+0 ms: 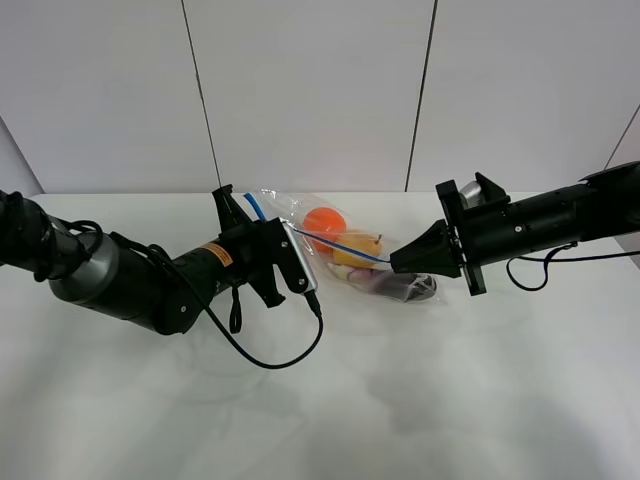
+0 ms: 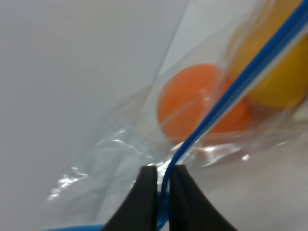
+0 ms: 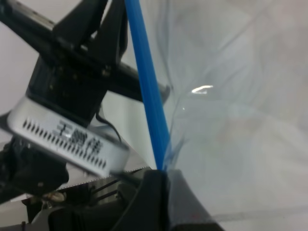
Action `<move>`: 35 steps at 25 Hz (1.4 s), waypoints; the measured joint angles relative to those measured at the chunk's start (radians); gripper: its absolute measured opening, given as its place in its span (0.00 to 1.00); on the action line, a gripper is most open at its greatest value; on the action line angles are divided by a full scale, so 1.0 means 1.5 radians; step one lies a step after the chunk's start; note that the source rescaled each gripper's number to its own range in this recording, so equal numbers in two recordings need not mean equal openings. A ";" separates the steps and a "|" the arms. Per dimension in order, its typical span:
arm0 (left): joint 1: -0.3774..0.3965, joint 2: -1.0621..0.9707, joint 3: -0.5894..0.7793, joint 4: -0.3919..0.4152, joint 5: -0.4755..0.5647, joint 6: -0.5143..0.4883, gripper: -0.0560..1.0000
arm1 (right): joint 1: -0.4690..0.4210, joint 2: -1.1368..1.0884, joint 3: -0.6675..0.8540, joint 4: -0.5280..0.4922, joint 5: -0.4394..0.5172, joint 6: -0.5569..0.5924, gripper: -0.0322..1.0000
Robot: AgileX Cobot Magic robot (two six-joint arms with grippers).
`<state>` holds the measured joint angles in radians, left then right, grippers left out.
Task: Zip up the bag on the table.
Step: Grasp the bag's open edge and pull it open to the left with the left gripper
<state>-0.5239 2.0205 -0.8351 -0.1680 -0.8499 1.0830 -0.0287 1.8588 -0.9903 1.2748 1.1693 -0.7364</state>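
Pinching the blue zipper strip [image 1: 340, 245] from opposite ends, the two arms held the bag [image 1: 345, 272] between them over the far middle of the white bench [image 1: 420, 400]. The left fingers [image 2: 142, 197] were pressed together on the strip where it bent at the bag's end nearest the left arm. In the left wrist view the blue line rose out of the narrow slit between them. The right fingers [image 3: 150, 199] were likewise clamped on the strip at its other end, with the bag's clear film bunching just beside their tips. From the high camera the strip ran straight and taut from one pair of fingers to the other, sloping slightly down toward the right arm. Through the crinkly plastic showed an orange [image 1: 324, 224] nearest the left arm and a yellow pear [image 1: 357, 248] just beside it. A dark purple eggplant [image 1: 395, 285] sat lower down, under the right fingers. The part of the bag with the eggplant seemed to rest on the bench, but whether the rest hung clear of it could not be told. A black cable [image 1: 275, 355] looped from the left arm down onto the bench. In the right wrist view the left arm's grey camera box [image 3: 67, 139] showed behind the strip.
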 joint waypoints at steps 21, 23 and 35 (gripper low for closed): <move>0.107 0.090 -0.058 0.051 -0.035 0.034 0.05 | 0.001 -0.018 -0.001 -0.036 -0.007 0.023 0.03; 0.107 0.090 -0.058 0.053 -0.035 0.034 0.05 | 0.001 -0.018 -0.001 -0.037 -0.009 0.023 0.03; 0.131 0.095 -0.058 -0.019 -0.034 -0.052 0.59 | 0.000 -0.020 -0.001 -0.077 0.019 0.025 0.03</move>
<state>-0.3280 2.1626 -0.9219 -0.1963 -0.9007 1.0053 -0.0288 1.8288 -0.9911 1.1593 1.1974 -0.6985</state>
